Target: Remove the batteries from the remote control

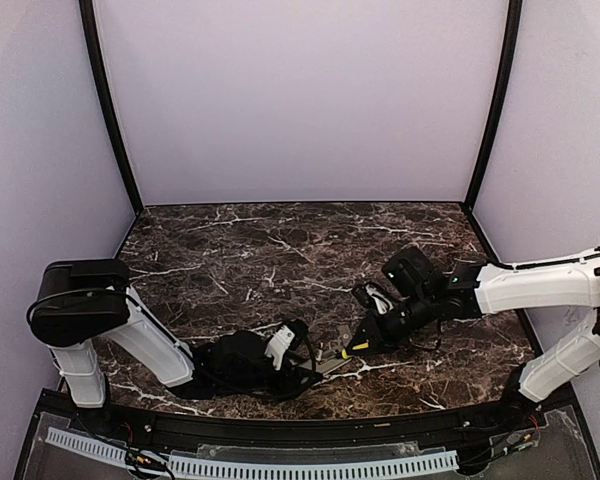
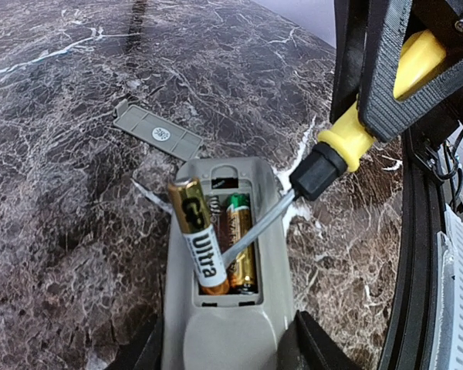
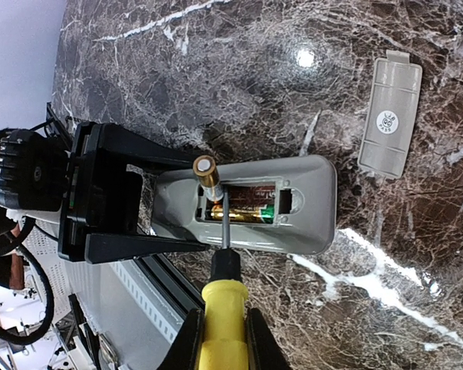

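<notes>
Prying step: my left gripper [image 2: 230, 348] clamps the remote control [image 3: 309, 208] on the table [image 1: 280, 250], right gripper [image 3: 224, 339] closed around the screwdriver [image 3: 222, 304], blade under the raised battery [image 2: 197, 235], second battery [image 2: 240, 243] seated in the bay; next I'd lever gently until the raised one clears.

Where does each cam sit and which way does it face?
Top external: above and behind the bases, facing down at the table; left arm and right arm show.
Left wrist: low, looking along the remote control; left fingers at its sides.
Right wrist: looking down past the screwdriver between right fingers.
Both wrist views share the remote control, raised battery and loose cover.
</notes>
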Controlling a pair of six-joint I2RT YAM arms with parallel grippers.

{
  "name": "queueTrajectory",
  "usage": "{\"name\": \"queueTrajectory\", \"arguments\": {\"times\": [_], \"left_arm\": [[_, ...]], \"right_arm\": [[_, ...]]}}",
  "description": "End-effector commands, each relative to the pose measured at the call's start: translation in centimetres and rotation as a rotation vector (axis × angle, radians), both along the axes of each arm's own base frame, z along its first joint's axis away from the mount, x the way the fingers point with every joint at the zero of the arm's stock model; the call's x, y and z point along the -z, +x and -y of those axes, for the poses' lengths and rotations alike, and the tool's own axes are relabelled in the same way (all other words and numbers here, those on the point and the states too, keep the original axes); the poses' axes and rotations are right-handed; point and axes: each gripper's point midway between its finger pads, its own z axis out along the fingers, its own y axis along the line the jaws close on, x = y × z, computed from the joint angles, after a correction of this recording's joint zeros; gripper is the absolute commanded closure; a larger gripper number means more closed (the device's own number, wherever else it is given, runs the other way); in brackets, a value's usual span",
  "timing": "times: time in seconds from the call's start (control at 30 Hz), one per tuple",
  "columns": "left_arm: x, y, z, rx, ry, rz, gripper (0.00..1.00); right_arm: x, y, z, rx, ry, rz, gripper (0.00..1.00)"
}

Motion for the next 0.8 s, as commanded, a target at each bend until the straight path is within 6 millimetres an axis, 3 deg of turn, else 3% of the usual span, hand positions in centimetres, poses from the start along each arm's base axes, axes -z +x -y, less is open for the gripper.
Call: {"name": "queueTrajectory", "arguments": {"times": [0.0,0.2,0.5,0.77], "left_arm": [[-2.3,0.1,0.9,0.009,-0.119,-0.024,1.00],[-2.0,0.4,0.7,-0.004,-0.117,-0.039,1.00],[-1.8,0.0,1.1,0.027,-0.114,-0.070,1.00],[-1.3,-0.1,1.2,0.035,-0.099,-0.086,1.00]], "right_arm": [[-1.6,-0.2,-1.4,-0.049,0.048,0.005,1.00],[-2.6,-0.2,-1.6,-0.046,0.056,-0.001,1.00],[-5.6,-0.1,-2.3,-0.056,0.115,0.018,1.00],[-6.7,0.2,-1.9,-0.044,0.104,0.045,1.00]]}}
